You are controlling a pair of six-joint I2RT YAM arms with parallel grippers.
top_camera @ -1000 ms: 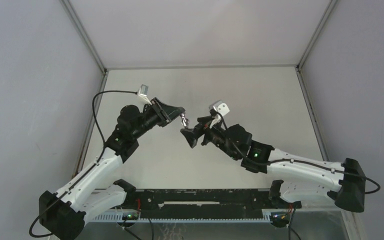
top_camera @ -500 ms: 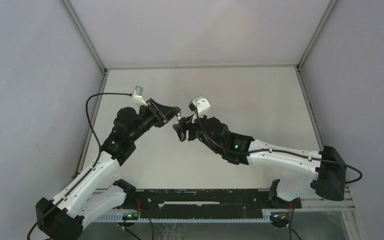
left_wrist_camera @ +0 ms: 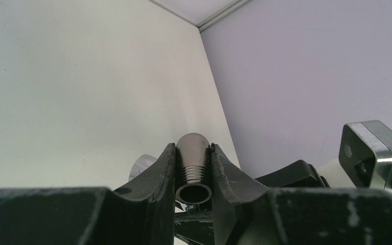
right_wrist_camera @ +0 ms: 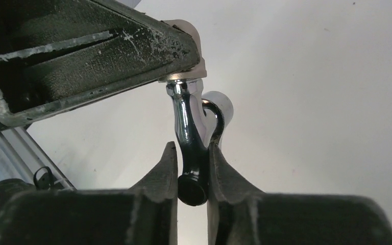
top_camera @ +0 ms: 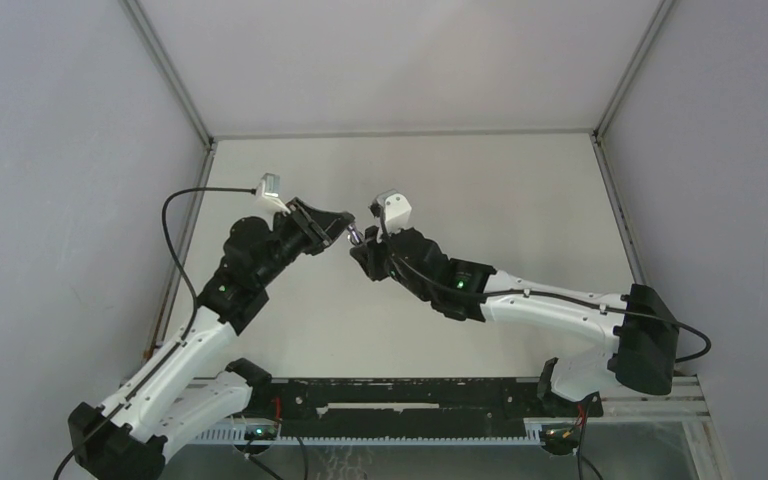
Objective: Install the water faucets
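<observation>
Top external view: the left gripper (top_camera: 343, 227) and right gripper (top_camera: 361, 252) meet tip to tip above the middle of the white table (top_camera: 520, 200).
The left gripper's jaws are clamped on a stubby threaded silver metal cylinder (left_wrist_camera: 192, 166), with its rounded end pointing away from the wrist camera and its open end toward it. Just to its right, the right gripper's jaws press on both sides of a bent shiny chrome faucet part (right_wrist_camera: 193, 138), gripping its lower end. The upper end of this part reaches the left gripper's fingertips. Whether the two faucet parts are joined cannot be told. Both are held clear of the table.
</observation>
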